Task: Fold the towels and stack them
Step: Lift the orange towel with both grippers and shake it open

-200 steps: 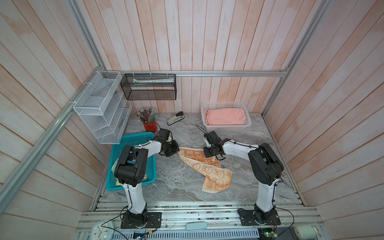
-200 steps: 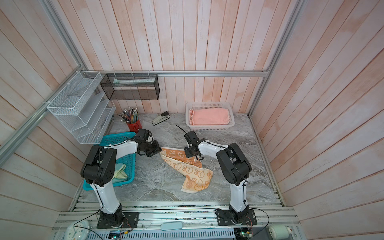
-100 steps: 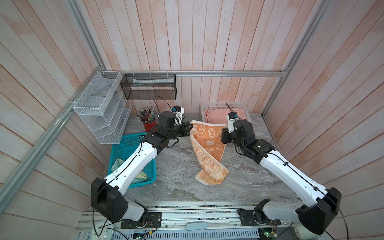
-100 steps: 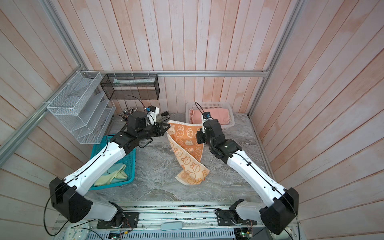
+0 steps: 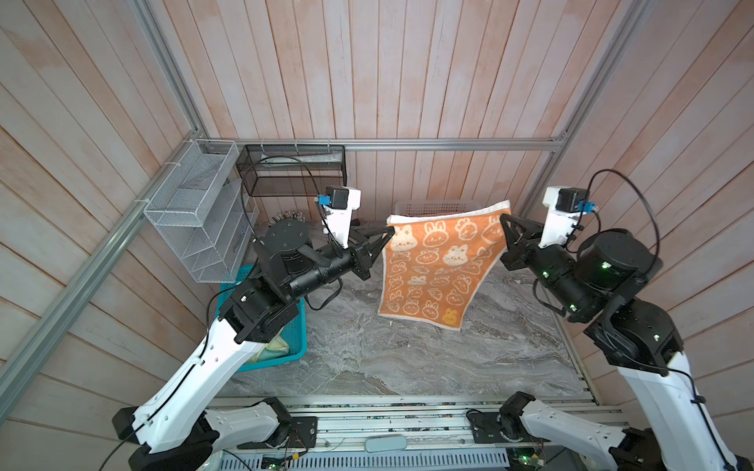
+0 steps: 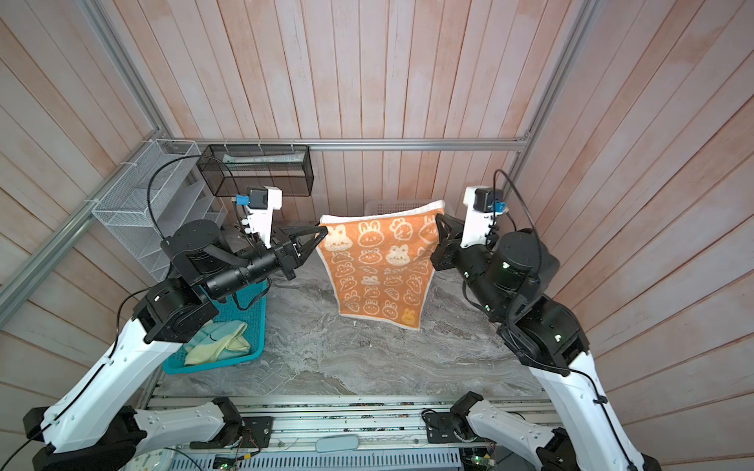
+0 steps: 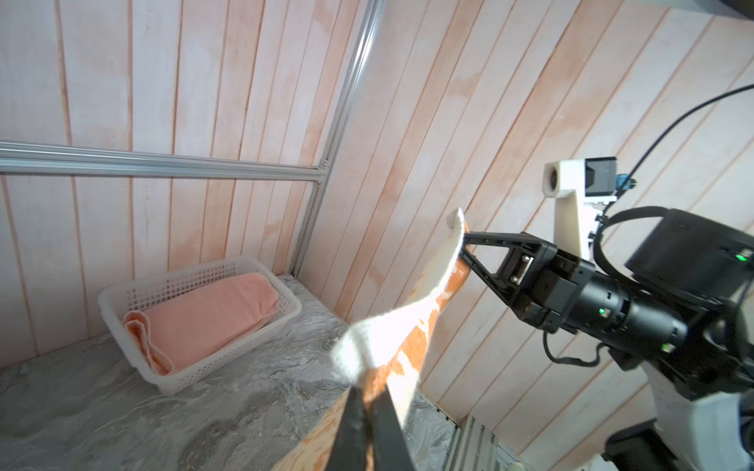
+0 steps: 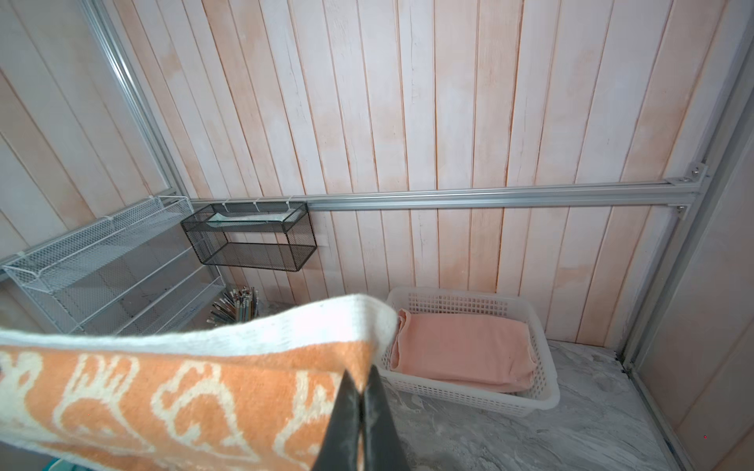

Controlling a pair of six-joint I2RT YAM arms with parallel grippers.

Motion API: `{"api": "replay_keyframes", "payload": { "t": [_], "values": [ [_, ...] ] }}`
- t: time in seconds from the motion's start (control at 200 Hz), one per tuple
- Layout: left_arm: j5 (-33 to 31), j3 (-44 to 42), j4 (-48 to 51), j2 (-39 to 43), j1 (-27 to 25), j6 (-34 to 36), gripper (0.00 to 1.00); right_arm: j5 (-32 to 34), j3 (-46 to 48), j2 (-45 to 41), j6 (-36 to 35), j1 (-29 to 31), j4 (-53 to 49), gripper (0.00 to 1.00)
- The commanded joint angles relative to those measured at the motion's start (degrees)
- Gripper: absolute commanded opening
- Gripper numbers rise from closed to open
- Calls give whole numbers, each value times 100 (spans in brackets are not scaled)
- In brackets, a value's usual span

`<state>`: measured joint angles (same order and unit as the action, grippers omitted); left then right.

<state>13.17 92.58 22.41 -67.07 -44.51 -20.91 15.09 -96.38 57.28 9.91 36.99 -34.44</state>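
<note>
Bunny towel (image 5: 436, 269), orange with cream rabbits and a cream border, hangs spread in the air above the middle of the worktop (image 5: 387, 359), held by its two top corners. The left hand (image 5: 389, 233) is pinched shut on the top corner on the left side of both top views, and the right hand (image 5: 502, 218) is pinched shut on the opposite top corner, which sits a little higher in both top views. The top edge runs almost taut between them, and the cloth narrows toward its lower edge. Whether that lower edge touches the worktop cannot be told.

In the left wrist view the left fingers (image 7: 355, 428) close on a cream corner, and the towel runs edge-on across to the right hand. In the right wrist view the dark fingers (image 8: 342, 407) meet on the orange cloth just below the border.

Behind the hanging towel, at the back of the worktop by the wall, stands a white basket (image 8: 469, 393) with a folded pink towel (image 8: 461, 346) inside. Most of it is hidden by the bunny towel in both top views. A teal basket (image 6: 253, 322) stands at the worktop's left edge under the left arm, with a crumpled yellow towel (image 6: 216, 340) with teal patches in it.

A wire rack (image 5: 196, 212) and a black mesh basket (image 5: 291, 171) hang on the walls at the back left, with pencils (image 8: 238, 304) below them.
</note>
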Motion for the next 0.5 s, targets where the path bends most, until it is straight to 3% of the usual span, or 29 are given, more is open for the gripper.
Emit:
{"api": "replay_keyframes", "payload": {
  "t": [0.0,0.15,0.29,0.38,0.495],
  "values": [
    [70,312,27,106,39,-149,0,288,-713,224,-142,-63,-827,0],
    [-67,860,557,-115,39,-138,0,397,-1544,654,-272,-66,-1379,0],
    [-559,1290,1079,-452,129,-61,0,554,-1414,801,-306,-69,-1269,0],
    [-142,1341,1301,-701,773,-193,0,630,-976,854,-322,-68,-986,0],
    [856,604,900,-892,1780,-452,0,552,-187,990,-365,-232,-447,0]
  ]
}}
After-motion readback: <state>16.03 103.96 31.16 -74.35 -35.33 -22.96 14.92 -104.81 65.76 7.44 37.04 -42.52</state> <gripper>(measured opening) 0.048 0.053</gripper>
